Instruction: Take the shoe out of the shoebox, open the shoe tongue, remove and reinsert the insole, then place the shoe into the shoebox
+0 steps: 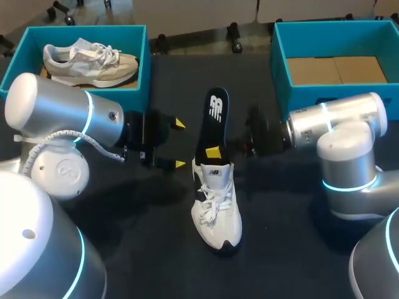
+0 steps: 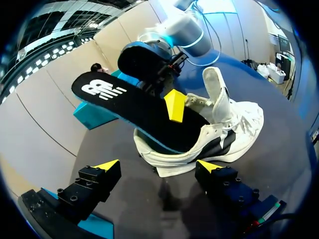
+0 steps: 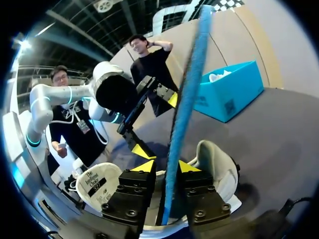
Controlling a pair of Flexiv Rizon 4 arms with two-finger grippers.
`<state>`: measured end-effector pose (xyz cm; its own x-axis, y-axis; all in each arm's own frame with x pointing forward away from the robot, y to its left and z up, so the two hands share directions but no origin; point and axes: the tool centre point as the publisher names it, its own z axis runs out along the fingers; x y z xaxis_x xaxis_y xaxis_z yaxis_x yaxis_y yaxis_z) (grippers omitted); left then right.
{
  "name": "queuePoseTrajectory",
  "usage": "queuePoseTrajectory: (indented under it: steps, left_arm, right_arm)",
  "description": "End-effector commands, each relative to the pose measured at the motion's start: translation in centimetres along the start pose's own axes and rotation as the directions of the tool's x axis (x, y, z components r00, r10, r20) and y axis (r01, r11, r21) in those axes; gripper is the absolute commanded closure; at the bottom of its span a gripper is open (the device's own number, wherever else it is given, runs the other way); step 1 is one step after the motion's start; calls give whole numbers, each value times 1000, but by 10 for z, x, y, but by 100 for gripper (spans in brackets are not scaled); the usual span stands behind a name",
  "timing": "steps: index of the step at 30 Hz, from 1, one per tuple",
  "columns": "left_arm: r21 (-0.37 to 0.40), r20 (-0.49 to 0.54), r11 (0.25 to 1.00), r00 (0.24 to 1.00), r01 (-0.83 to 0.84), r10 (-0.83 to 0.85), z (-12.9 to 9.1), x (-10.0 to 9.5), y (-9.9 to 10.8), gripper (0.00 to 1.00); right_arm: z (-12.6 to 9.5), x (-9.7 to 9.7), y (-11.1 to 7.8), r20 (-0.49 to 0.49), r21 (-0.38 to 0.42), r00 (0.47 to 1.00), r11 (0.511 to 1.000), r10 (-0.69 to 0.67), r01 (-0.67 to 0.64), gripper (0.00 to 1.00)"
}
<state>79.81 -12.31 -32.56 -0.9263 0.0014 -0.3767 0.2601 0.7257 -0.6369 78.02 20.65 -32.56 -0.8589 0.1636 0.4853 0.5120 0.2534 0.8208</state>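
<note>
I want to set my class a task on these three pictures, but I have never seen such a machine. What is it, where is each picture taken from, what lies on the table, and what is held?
It is a robot: its left arm and right arm each end in a gripper with two yellow-tipped fingers. One picture looks down from above and behind the robot; the two round ones come from a camera on each wrist. On the table sits a white sneaker. At the far side, the teal left shoebox holds a second sneaker, the right shoebox only cardboard. The right gripper is closing on a black insole, whose lower end is in the white sneaker while the rest sticks out. The left gripper is open beside it, holding nothing.
</note>
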Motion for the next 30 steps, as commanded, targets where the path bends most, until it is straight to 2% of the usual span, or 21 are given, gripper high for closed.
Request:
queuePoseTrajectory:
  steps: [1, 3, 4, 11, 23, 30]
  left_arm:
    - [-5, 1, 1000, 1000, 1, -1, 1, 0, -1, 0]
    - [-5, 1, 1000, 1000, 1, -1, 1, 0, -1, 0]
    - [-5, 1, 1000, 1000, 1, -1, 1, 0, -1, 0]
    - [-5, 1, 1000, 1000, 1, -1, 1, 0, -1, 0]
    - [-5, 1, 1000, 1000, 1, -1, 1, 0, -1, 0]
    - [-5, 1, 1000, 1000, 1, -1, 1, 0, -1, 0]
  right_arm:
    - [-3, -6, 6, -36, 27, 999, 1000, 6, -5, 85]
    - [-3, -9, 6, -66, 37, 998, 999, 13, -10, 97]
    - [-2, -10, 7, -89, 43, 996, 999, 14, -11, 100]
    - [3, -15, 1, -212, 121, 976, 992, 55, -30, 100]
    - [9, -4, -23, -211, 156, 967, 981, 144, -112, 100]
    - [13, 4, -27, -210, 144, 965, 981, 159, -130, 100]
